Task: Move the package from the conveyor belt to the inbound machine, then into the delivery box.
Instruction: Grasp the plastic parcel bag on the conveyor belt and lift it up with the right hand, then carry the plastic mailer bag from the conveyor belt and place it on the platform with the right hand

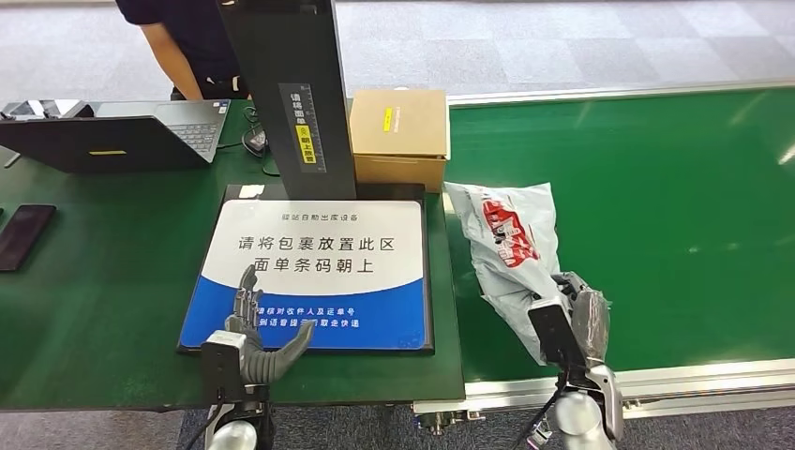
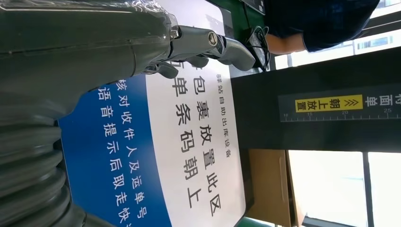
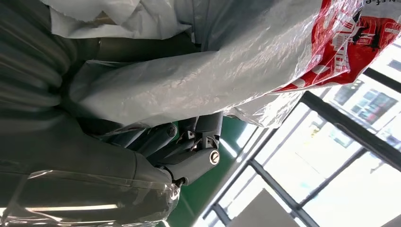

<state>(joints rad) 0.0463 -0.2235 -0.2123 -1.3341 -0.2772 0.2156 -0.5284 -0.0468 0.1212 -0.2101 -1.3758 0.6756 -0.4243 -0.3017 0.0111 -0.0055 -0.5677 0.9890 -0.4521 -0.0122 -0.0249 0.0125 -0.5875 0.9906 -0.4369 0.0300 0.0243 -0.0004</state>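
Observation:
The package (image 1: pixel 506 248) is a grey-white plastic mailer with red print, raised over the near part of the green conveyor belt (image 1: pixel 656 197). My right hand (image 1: pixel 574 314) grips its lower end, and in the right wrist view the bag (image 3: pixel 227 71) lies across the fingers (image 3: pixel 189 151) that curl around it. The inbound machine's blue and white placement pad (image 1: pixel 319 272) lies to the left, with its black scanner post (image 1: pixel 291 94) behind. Over the pad's near left corner hovers my left hand (image 1: pixel 255 333), fingers apart and holding nothing; the left wrist view shows its thumb (image 2: pixel 213 45) above the pad (image 2: pixel 189 142).
A brown cardboard box (image 1: pixel 398 136) stands behind the pad beside the post. A laptop (image 1: pixel 122 136) and a black phone (image 1: pixel 23 234) lie on the green table at left. A person in dark clothes (image 1: pixel 187 47) stands behind the table.

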